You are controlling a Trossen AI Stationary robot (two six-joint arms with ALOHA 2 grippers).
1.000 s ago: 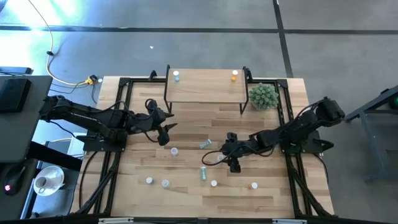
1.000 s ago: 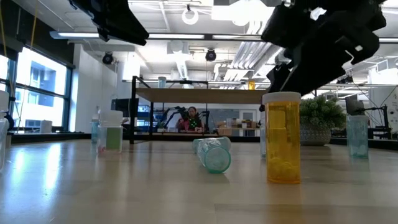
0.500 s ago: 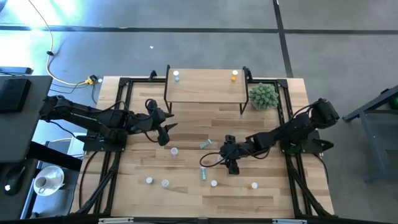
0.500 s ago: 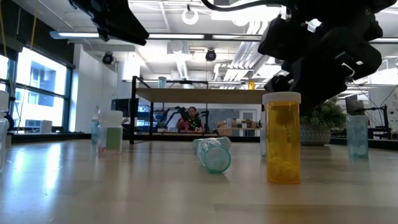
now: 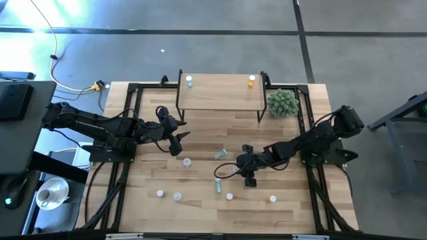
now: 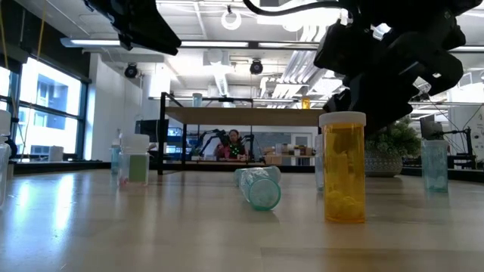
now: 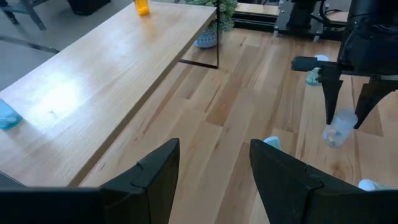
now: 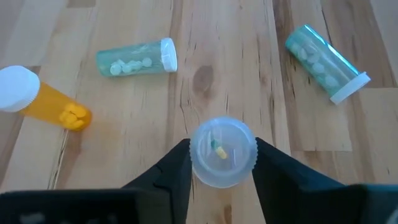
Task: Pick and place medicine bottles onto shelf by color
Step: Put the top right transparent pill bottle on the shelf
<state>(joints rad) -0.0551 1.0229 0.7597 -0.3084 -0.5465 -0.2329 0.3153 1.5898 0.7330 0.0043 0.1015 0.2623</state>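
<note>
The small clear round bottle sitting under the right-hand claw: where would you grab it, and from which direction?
Grip the small clear round bottle across its curved sides, coming from straight above. It stands upright with bare wooden tabletop around it, so both sides are free. The right gripper is closing on it that way.

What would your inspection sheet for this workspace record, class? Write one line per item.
Surface: plank table, bare wood between the things.
Job's things: shelf carries a blue bottle and an orange bottle; several loose bottles are on the table, some lying down.
Clutter: plant ball beside the shelf.
Tools: left tool open, hovering near the shelf; right tool closing on a clear bottle.
Cables: yellow cable on the floor; black cable looping by the right tool.
Surroundings: grey floor; person far behind the table.
</note>
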